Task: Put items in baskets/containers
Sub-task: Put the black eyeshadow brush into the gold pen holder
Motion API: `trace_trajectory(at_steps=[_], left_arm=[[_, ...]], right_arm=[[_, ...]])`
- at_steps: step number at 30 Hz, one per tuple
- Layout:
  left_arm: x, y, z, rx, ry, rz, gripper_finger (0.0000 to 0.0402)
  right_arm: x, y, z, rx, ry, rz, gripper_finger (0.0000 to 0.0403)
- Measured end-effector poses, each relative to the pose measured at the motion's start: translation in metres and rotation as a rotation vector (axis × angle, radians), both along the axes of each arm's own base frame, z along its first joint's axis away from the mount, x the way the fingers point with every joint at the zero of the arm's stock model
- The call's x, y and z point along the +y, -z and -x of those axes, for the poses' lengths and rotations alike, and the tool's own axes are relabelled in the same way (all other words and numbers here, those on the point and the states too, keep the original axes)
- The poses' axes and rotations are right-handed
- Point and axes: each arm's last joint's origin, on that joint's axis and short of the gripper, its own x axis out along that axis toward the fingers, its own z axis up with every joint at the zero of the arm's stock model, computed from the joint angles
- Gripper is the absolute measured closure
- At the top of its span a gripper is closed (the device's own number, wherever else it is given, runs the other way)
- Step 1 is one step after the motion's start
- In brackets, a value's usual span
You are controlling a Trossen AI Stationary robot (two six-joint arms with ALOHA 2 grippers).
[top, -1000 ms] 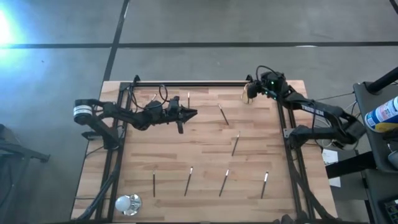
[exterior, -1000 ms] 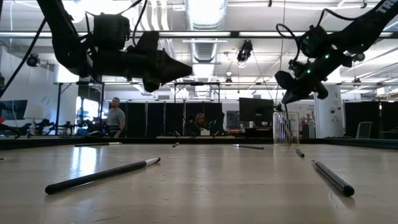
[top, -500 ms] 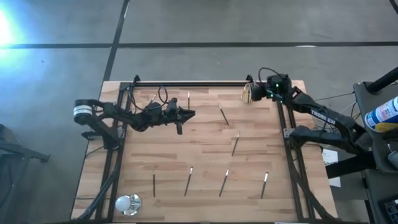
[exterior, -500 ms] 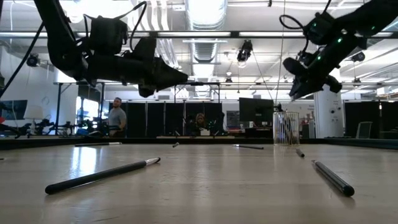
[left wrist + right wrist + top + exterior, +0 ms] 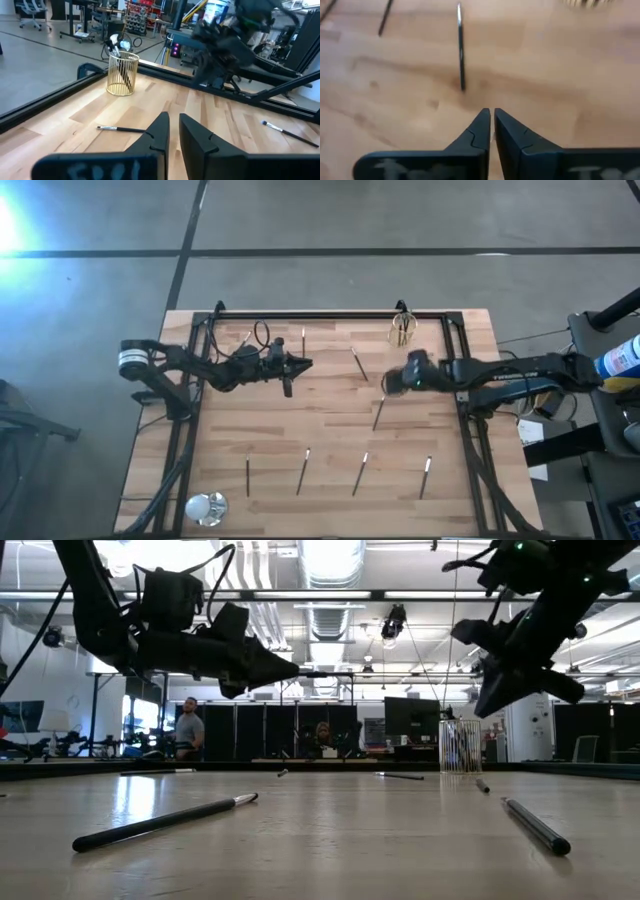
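Note:
Several thin dark sticks with pale tips lie flat on the wooden table, among them a stick (image 5: 357, 365) at mid-table, another stick (image 5: 379, 412) and a near row (image 5: 303, 470). The yellowish wire cup (image 5: 402, 330) stands near the far edge with a few sticks upright in it; it also shows in the left wrist view (image 5: 122, 74). My right gripper (image 5: 390, 380) hovers shut above the table, just short of the mid-table stick (image 5: 461, 47). My left gripper (image 5: 307, 364) hangs shut in the air over the table's far left part.
A shiny white ball (image 5: 205, 507) rests at the near left corner. A black frame rail (image 5: 310, 315) runs along the far edge, and side rails (image 5: 470, 430) run down both sides. Bare wood lies between the far sticks and the near row.
My right gripper has left its place above the cup at the far right. It has swung toward the near edge and the table's left and dropped lower, and now sits over mid-table by a lying stick. No stick on the table has moved.

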Motion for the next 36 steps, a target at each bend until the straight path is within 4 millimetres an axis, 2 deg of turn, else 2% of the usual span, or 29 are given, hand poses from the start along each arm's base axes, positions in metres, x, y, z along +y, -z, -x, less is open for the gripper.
trace_trajectory(at_steps=[8, 16, 23, 36], left_arm=[[0.0, 0.002, 0.001, 0.015, 0.001, -0.018, 0.0387], [0.0, 0.005, 0.003, 0.037, -0.02, -0.036, 0.039], [0.001, 0.006, 0.004, 0.041, -0.026, -0.036, 0.0391], [0.001, 0.006, 0.004, 0.043, -0.026, -0.036, 0.0391]], right_arm=[[0.007, 0.027, -0.018, 0.093, 0.12, -0.135, 0.0309], [0.005, 0.036, -0.052, 0.171, 0.152, -0.212, 0.0255], [-0.003, 0.045, -0.07, 0.311, 0.213, -0.257, 0.026], [-0.008, 0.061, -0.098, 0.441, 0.206, -0.233, 0.0311]])
